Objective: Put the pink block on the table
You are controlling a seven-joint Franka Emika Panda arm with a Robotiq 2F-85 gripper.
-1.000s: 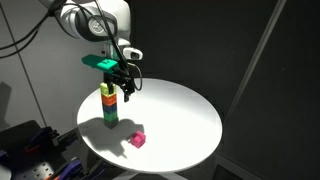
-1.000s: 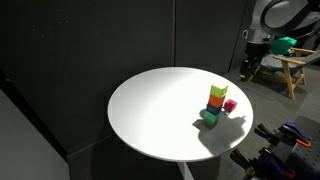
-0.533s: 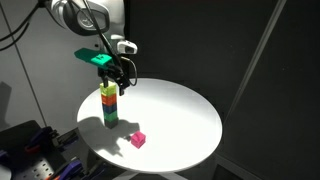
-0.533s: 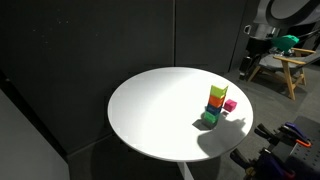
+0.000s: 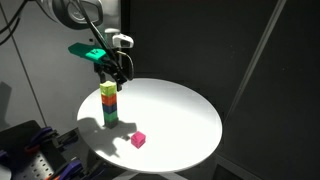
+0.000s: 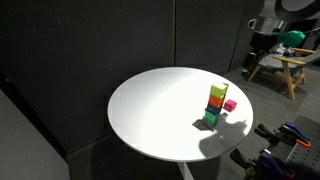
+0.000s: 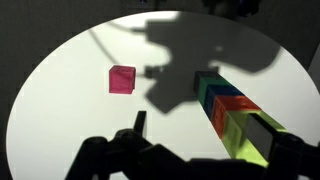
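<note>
Resting flat on the table (image 5: 180,110), the pink block (image 5: 138,140) is a small cube of bright magenta with sharp edges, one face up. It lies alone on the white round tabletop, near the rim in an exterior view, apart from the stack of cubes (image 5: 108,106) and touching nothing else. In the wrist view the pink block (image 7: 122,79) appears as a plain square of uniform colour, well lit, outside the dark shadow that the arm casts across the tabletop (image 7: 60,110). In an exterior view the pink block (image 6: 230,104) sits just beside the stack (image 6: 216,102), close to the table edge (image 6: 130,125). The stack stands upright: a yellow cube on top, an orange cube below it, then a blue cube and a green cube at the bottom. Each cube matches the pink block in size. The gripper (image 5: 118,76) hangs in the air above the stack, clear of the top cube. In the wrist view its fingers (image 7: 138,128) stand spread well apart, with nothing held between them; the stack (image 7: 235,115) shows in the gap below.
</note>
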